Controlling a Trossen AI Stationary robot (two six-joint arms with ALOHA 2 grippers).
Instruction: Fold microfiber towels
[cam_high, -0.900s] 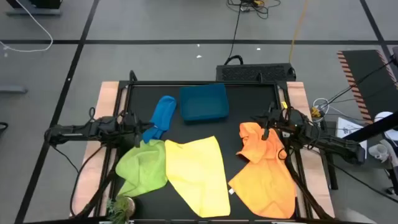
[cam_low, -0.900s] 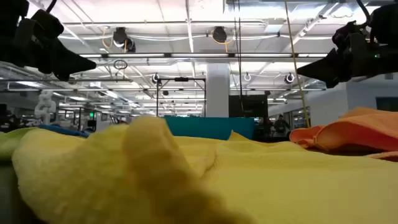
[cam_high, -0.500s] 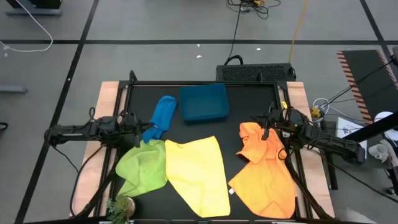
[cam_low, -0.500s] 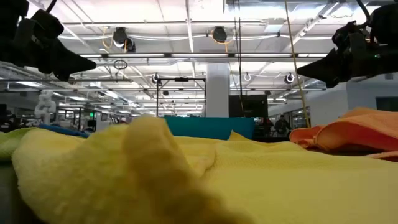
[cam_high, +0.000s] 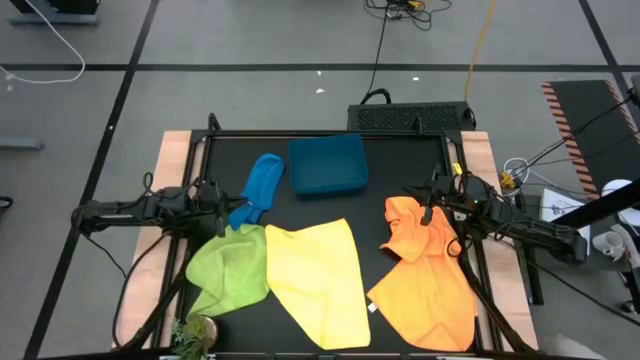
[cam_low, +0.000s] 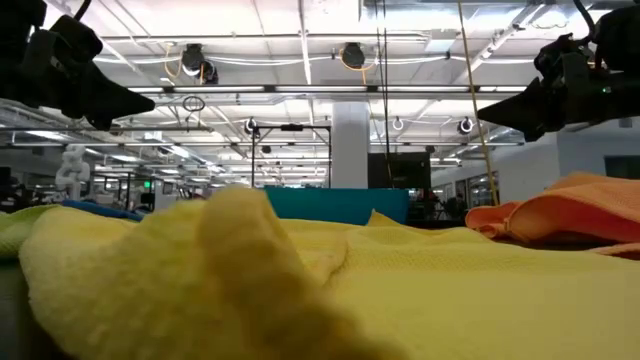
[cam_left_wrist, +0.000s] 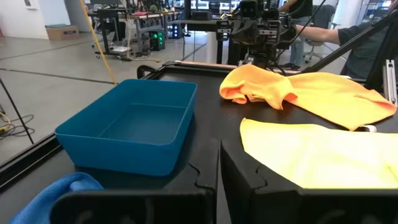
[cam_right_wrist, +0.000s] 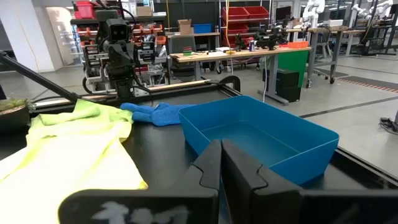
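Observation:
Several microfiber towels lie on the black table. A bunched blue towel (cam_high: 262, 185) is at the far left and a green towel (cam_high: 230, 268) at the near left. A spread yellow towel (cam_high: 318, 280) lies in the middle. Orange towel cloth (cam_high: 432, 270) lies at the right, bunched at its far end (cam_left_wrist: 255, 84). My left gripper (cam_high: 226, 203) hovers shut above the table between the blue and green towels. My right gripper (cam_high: 418, 203) hovers shut over the orange cloth's far end. In the low view both grippers (cam_low: 150, 100) (cam_low: 482, 116) stand clear above the towels.
A rigid teal bin (cam_high: 327, 165) stands at the far middle of the table, next to the blue towel. A small plant (cam_high: 193, 335) sits at the near left corner. Bare black table shows between the bin and the yellow towel.

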